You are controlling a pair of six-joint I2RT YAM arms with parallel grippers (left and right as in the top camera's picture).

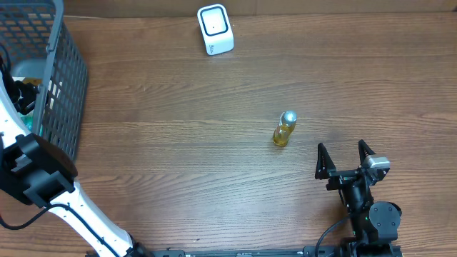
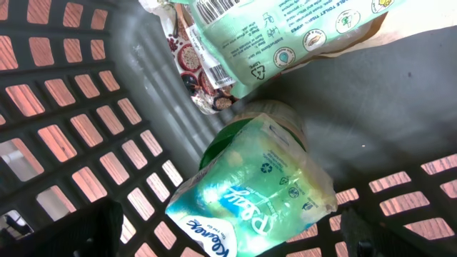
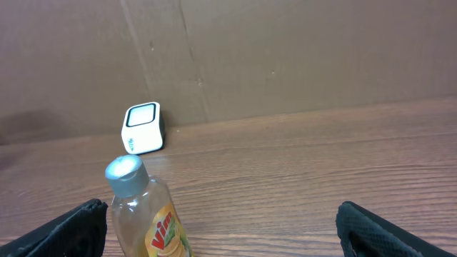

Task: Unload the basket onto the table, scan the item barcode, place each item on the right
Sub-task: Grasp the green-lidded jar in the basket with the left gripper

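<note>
The right pincer (image 1: 341, 146) is raised well above the near right part of the tabletop (image 1: 178, 143), its jaws spread wide and holding nothing. Just ahead of it and a little to its left stands a small clear bottle (image 1: 284, 128) of yellow liquid, upright, with a silver cap and a label that reads "Vim". In the right wrist view the bottle is close to the left finger but not between the jaws. A white barcode scanner (image 1: 215, 29) stands at the far edge of the tabletop, well apart from the bottle, against a brown cardboard wall.

The left arm reaches into a dark grey mesh basket (image 1: 68, 78) at the left edge. The left pincer (image 2: 228, 235) hangs inside it with its jaws wide and empty. Directly below lies a pale green tissue packet (image 2: 257, 193), tilted. Under it something round and green shows, possibly a lid. Higher in that view lies a second green-and-white packet (image 2: 285, 36) with its barcode facing up, overlapping a patterned wrapper (image 2: 189, 68).
</note>
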